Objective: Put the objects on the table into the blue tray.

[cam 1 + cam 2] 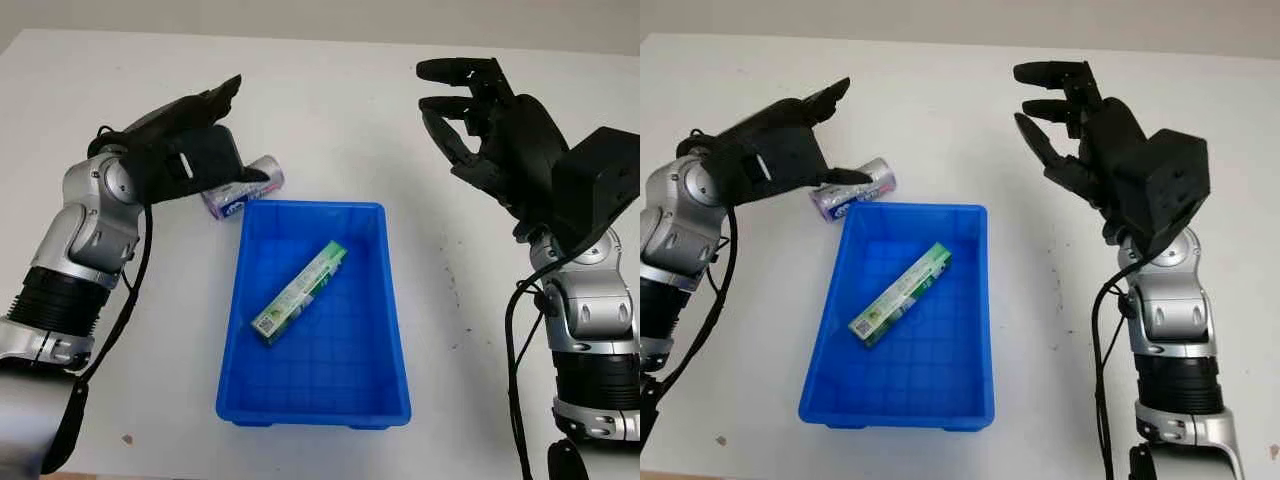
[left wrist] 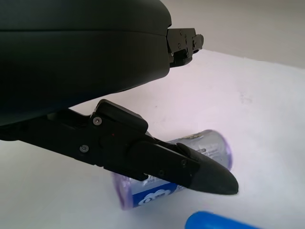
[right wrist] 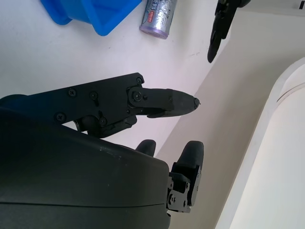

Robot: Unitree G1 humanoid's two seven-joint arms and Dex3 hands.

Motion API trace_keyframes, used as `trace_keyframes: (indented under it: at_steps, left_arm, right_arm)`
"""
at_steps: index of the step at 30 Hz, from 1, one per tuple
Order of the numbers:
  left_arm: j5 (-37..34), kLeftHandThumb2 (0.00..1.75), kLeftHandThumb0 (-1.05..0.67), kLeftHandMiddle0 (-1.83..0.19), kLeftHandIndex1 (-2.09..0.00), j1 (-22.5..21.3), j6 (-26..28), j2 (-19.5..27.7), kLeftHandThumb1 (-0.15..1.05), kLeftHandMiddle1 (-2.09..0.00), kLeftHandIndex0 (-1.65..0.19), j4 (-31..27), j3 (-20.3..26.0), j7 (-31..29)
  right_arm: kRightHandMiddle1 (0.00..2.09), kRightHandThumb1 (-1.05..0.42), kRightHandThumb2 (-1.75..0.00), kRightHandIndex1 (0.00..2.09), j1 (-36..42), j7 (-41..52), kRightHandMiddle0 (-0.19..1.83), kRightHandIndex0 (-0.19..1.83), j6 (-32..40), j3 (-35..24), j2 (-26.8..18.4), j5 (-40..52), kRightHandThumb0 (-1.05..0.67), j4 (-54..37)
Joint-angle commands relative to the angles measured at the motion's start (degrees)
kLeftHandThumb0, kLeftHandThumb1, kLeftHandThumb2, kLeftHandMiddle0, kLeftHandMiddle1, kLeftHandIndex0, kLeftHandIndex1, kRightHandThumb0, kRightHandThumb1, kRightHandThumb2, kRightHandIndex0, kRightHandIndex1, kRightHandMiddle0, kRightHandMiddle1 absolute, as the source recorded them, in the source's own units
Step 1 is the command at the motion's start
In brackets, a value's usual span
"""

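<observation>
A blue tray [image 1: 397,320] sits mid-table with a long green and white box [image 1: 300,292] lying slantwise inside it. A silver and purple can [image 1: 268,174] lies on its side on the table, just beyond the tray's far left corner. My left hand [image 1: 215,140] hovers open right over the can, and its thumb [image 2: 190,169] crosses in front of the can [image 2: 209,145]. Whether the thumb touches the can is unclear. My right hand [image 1: 450,100] is raised open above the table, to the right of the tray and holding nothing.
White tabletop [image 1: 330,110] surrounds the tray, with bare room behind it and on its right. The table's far edge meets a pale wall. Small dark specks mark the surface at the right.
</observation>
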Motion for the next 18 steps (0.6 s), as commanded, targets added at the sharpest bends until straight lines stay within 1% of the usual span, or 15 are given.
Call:
trace_keyframes:
  at_steps: [1,5,10,13,18]
  left_arm:
    - [3.6,0.11,-0.88,0.17,-0.05,-1.4,-0.8,1.0,1.05,-0.05,0.15,0.7,-2.1,1.7]
    - [9.3,0.09,-0.85,0.17,-0.04,-1.8,-0.7,0.2,1.04,-0.05,0.16,2.6,-4.4,4.5]
    - [12.7,0.07,-0.82,0.17,-0.04,-2.1,-2.3,-0.5,1.04,-0.05,0.17,5.4,-5.9,7.7]
    - [13.8,0.09,-0.84,0.17,-0.05,-2.3,-2.8,-0.9,1.05,-0.05,0.16,6.6,-6.5,7.6]
    - [14.0,0.09,-0.83,0.14,-0.06,-2.6,-2.6,-1.7,1.05,-0.06,0.14,7.7,-6.9,5.5]
  right_arm:
    - [1.18,-1.05,-0.37,1.37,0.0,0.2,-0.19,-0.19,-1.6,-0.1,0.4,0.5,-0.43,0.5]
    - [1.25,-1.05,-0.36,1.46,0.3,0.2,-0.19,-0.19,-2.3,-0.1,0.5,0.4,-0.42,0.4]
    - [1.26,-1.05,-0.37,1.51,1.0,0.4,-0.19,-0.19,-2.1,0.1,0.3,0.2,-0.41,-1.0]
    - [1.25,-1.05,-0.36,1.51,1.5,0.2,-0.19,-0.19,-1.1,0.1,0.6,0.3,-0.41,-2.3]
    - [1.23,-1.05,-0.37,1.46,2.0,0.3,-0.19,-0.19,0.0,0.0,0.8,0.9,-0.38,-4.0]
